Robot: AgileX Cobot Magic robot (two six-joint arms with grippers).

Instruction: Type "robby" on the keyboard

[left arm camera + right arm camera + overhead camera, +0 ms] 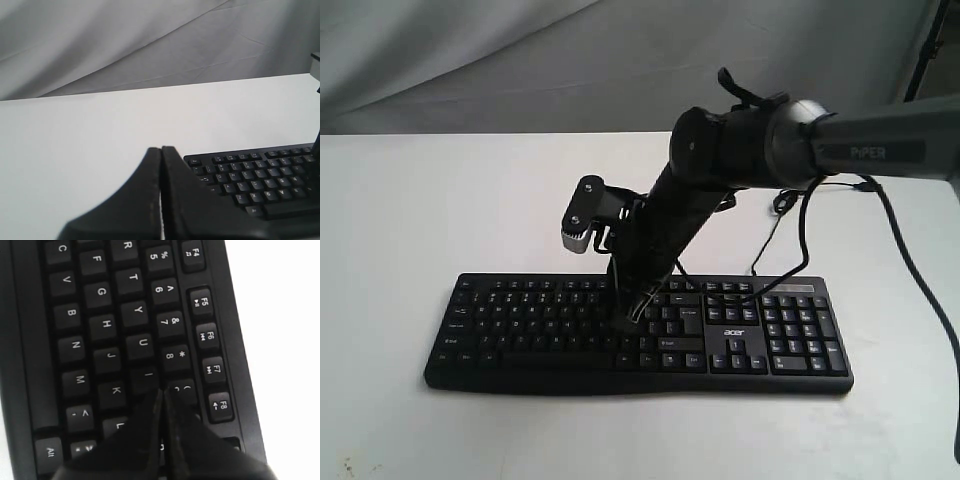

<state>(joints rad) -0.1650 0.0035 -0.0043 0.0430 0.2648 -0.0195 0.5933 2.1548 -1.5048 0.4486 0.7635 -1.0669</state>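
The black keyboard (520, 320) with white legends and an acer logo lies across the white table. My right arm reaches in from the right, and its gripper (632, 318) is shut, tips down on the middle of the letter block. In the right wrist view the keyboard (100, 315) fills the frame and the shut gripper (162, 391) points at the spot between the I, K and 9 keys; the key under the fingers is hidden. My left gripper (161, 149) is shut and empty, hovering off the keyboard's (260, 175) Esc end. The left arm does not show in the exterior view.
White table (400, 200) runs all round the keyboard, with grey cloth (470, 60) behind. Black cables (800, 235) hang from the right arm down behind the keyboard's number pad. The wrist camera (582, 215) juts out above the function row.
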